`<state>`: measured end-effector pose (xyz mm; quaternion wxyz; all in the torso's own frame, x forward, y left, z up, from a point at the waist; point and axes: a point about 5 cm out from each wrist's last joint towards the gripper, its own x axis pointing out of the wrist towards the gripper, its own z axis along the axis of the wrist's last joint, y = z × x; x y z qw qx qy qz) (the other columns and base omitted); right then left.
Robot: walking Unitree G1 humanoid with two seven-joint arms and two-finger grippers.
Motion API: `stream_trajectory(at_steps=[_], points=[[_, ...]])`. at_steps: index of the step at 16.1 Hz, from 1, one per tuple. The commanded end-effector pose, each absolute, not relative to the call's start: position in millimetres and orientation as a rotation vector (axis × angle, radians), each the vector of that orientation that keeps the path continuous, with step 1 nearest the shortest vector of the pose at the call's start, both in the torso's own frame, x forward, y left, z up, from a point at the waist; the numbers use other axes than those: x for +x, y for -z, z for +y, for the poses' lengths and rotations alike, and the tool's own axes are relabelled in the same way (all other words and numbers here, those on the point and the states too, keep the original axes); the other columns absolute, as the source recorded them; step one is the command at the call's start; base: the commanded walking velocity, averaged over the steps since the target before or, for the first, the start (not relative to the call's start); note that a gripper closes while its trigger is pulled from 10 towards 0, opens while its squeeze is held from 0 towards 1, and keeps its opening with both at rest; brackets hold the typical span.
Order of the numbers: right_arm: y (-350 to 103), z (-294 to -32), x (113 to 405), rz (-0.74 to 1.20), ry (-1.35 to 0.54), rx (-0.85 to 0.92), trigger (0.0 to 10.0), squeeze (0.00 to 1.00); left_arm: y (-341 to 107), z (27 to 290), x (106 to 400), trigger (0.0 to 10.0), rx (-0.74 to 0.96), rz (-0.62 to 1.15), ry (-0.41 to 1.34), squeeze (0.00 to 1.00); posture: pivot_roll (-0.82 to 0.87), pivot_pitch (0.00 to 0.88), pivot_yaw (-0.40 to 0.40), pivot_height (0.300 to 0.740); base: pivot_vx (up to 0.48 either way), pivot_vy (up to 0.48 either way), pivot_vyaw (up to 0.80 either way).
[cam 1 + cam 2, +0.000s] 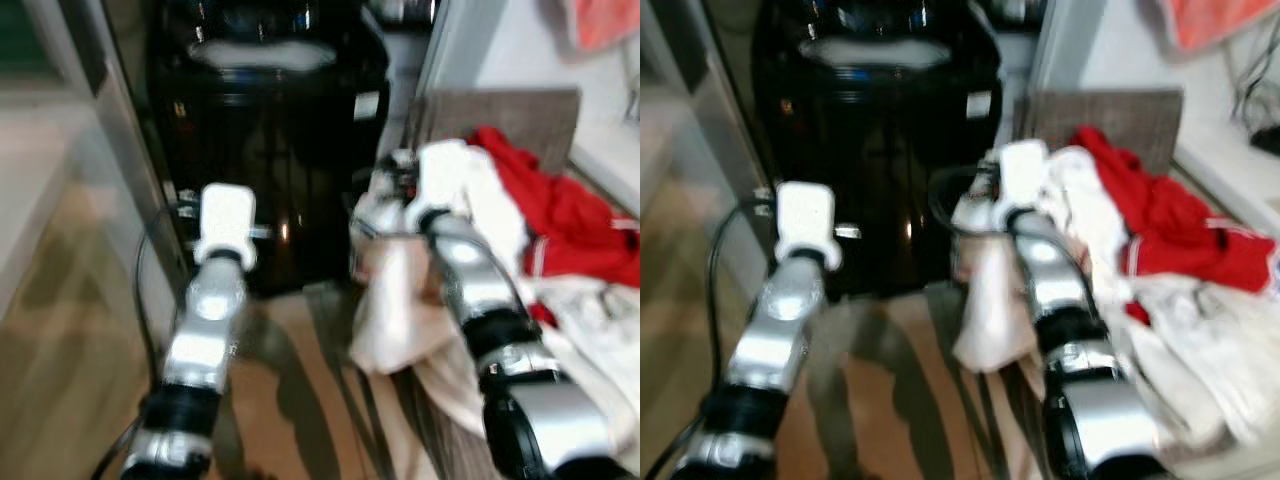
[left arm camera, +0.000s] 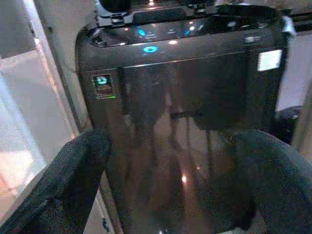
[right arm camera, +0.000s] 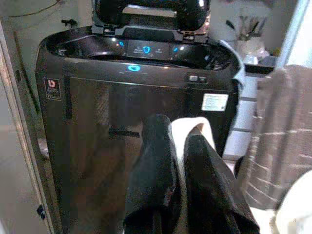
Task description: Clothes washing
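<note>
A black top-loading washing machine stands straight ahead with its lid raised and its panel lit. My right gripper is shut on a cream-white cloth that hangs down from it in front of the machine's right side. To the right lies a pile of laundry with a red garment and white pieces. My left gripper is open and facing the machine's front, with nothing between its fingers.
A grey woven basket or chair back stands behind the laundry pile. A pale wall or door frame runs along the machine's left side. A black cable hangs by the left arm. Wooden floor lies below.
</note>
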<state>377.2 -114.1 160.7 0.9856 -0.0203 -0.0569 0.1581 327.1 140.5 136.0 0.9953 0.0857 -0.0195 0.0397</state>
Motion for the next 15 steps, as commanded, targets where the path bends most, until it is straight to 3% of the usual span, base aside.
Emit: stream_trajectory(at_steps=[1,7,15], points=[[-167,-126,380,-0.129,-0.293,-0.046,10.0,0.0,-136,130,327,10.0,0.157,-0.038,-0.06,0.0,-0.04,0.0,-0.042,0.74,0.458,0.0,0.0],[-153,-123,378,-0.065,-0.307,-0.061,10.0,0.0,-136,131,327,10.0,0.169,-0.047,-0.077,0.0,-0.03,0.0,-0.045,0.74,0.075,0.0,0.0],[-158,-121,378,-0.096,-0.303,-0.049,10.0,0.0,-140,132,327,10.0,0.179,-0.061,-0.058,0.0,-0.04,0.0,-0.036,0.74,0.442,0.0,0.0]])
